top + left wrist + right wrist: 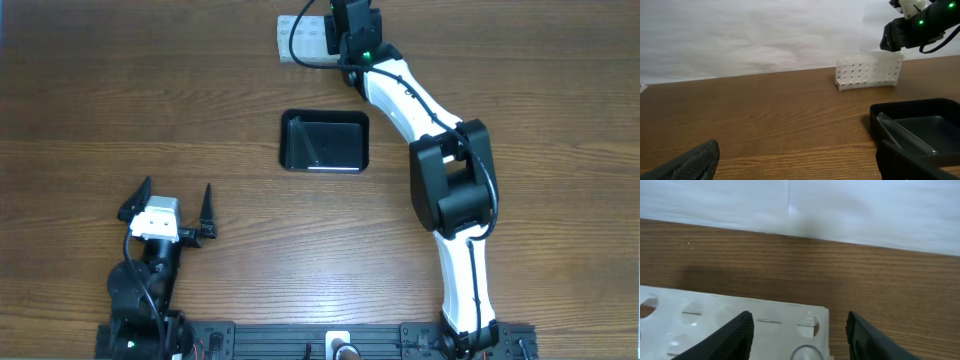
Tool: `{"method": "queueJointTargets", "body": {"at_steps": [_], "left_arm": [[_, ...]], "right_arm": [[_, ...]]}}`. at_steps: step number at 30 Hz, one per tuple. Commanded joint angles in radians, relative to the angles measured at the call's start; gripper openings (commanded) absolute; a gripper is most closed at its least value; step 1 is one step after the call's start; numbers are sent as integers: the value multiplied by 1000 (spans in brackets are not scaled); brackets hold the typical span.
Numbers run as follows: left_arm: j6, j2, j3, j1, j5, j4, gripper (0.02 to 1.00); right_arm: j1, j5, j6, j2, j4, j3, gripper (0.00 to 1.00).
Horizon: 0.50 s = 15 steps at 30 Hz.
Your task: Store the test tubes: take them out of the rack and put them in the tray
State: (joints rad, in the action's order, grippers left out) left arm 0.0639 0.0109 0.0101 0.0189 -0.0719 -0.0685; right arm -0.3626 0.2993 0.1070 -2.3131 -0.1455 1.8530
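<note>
**A:** how much room is there on the table (120,90)?

**B:** plenty tbh. There's a wide stretch of wood on the left, and a gap between the rack (303,38) and the tray (288,150), so they don't touch. The rack sits up at the far edge, close to the white wall (740,35). The tray lies flat around mid-table.

**A:** anything in them?

**B:** the tray has one tube (306,142) lying slantwise along its left side, with one end up near a corner. As for the rack, I think that's a round rim (805,353) of another one in a hole at the rack's right end. It's cut off at the frame edge though, so I won't swear to it.

**A:** and the grippers?

**B:** the right gripper (799,316) hangs over the rack's right end. Its fingers are spread wide, one to each side of that end hole, and they're gripping nothing. The left gripper (177,190) is at the front left near its own base. It's splayed wide too with nothing between the fingers, and it's well apart from the tray.
</note>
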Motion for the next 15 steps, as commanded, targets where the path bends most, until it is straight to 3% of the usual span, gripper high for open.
{"method": "queueJointTargets", "body": {"at_steps": [1, 15], "left_arm": [[7, -8, -4, -6, -6, -3, 998], [7, -8, -4, -6, -6, -4, 1000]], "right_arm": [[9, 18, 35, -13, 0, -1, 544], [8, 16, 53, -13, -5, -1, 165]]}}
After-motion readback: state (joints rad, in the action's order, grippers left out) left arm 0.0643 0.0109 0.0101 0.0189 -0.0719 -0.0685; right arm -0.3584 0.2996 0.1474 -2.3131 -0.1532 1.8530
